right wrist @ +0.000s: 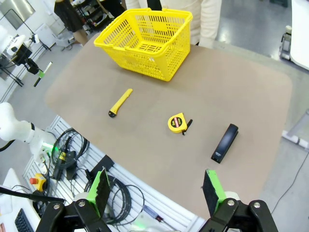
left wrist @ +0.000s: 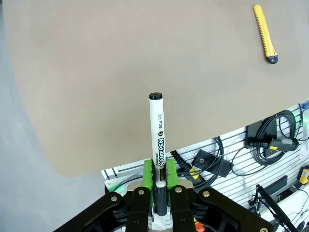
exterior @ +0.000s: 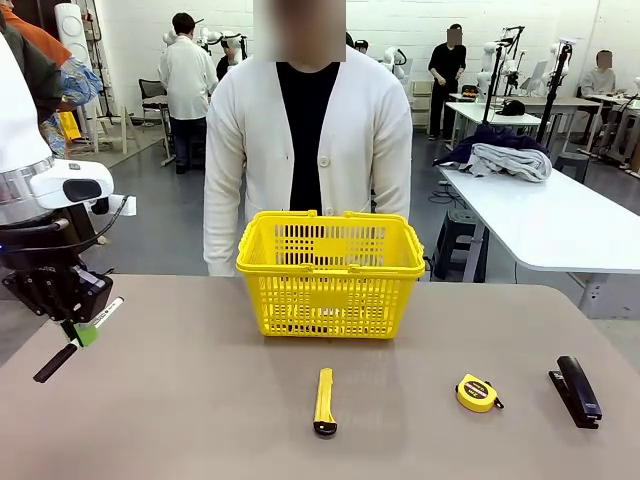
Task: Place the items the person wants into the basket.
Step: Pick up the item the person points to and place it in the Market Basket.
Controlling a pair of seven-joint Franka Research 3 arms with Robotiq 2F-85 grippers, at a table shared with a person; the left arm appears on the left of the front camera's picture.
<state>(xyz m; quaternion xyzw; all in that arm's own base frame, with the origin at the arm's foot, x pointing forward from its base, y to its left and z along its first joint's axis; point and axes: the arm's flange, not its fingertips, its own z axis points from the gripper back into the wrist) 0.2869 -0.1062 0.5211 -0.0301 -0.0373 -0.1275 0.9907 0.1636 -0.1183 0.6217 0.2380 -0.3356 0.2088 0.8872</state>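
The left jaws were clamped on a marker (left wrist: 157, 140), its white printed barrel pinched between the green pads (left wrist: 149, 170) and its black tip pointing away from the wrist. From the front we saw the marker (exterior: 56, 362) hanging tilted, dark end lowest, lifted clear of the surface (exterior: 180, 410) near its left edge. The right jaws stood wide open with nothing between their green pads (right wrist: 101, 189). They hovered high above the near edge of the surface (right wrist: 241, 87), over a rack of cables (right wrist: 67, 150) on the robot's side.

Farther out, a slim yellow utility knife (exterior: 324, 398) lay flat near the middle of the surface, its black end toward the robot. In the left wrist view the utility knife (left wrist: 265, 34) sat far off in the upper corner. In the right wrist view the utility knife (right wrist: 120, 102) lay between the near edge and the basket (right wrist: 159, 65), apart from it.

The yellow lattice basket (exterior: 300, 300) stood upright at the far middle of the surface, handles folded down. We could see nothing inside it. Just behind it stood the person (exterior: 250, 150) in a white cardigan over a black shirt, arms hanging.

To the right of the knife lay a round yellow tape measure (exterior: 477, 392), and farther right a black stapler (exterior: 576, 390) near the right edge. All were well apart from each other.
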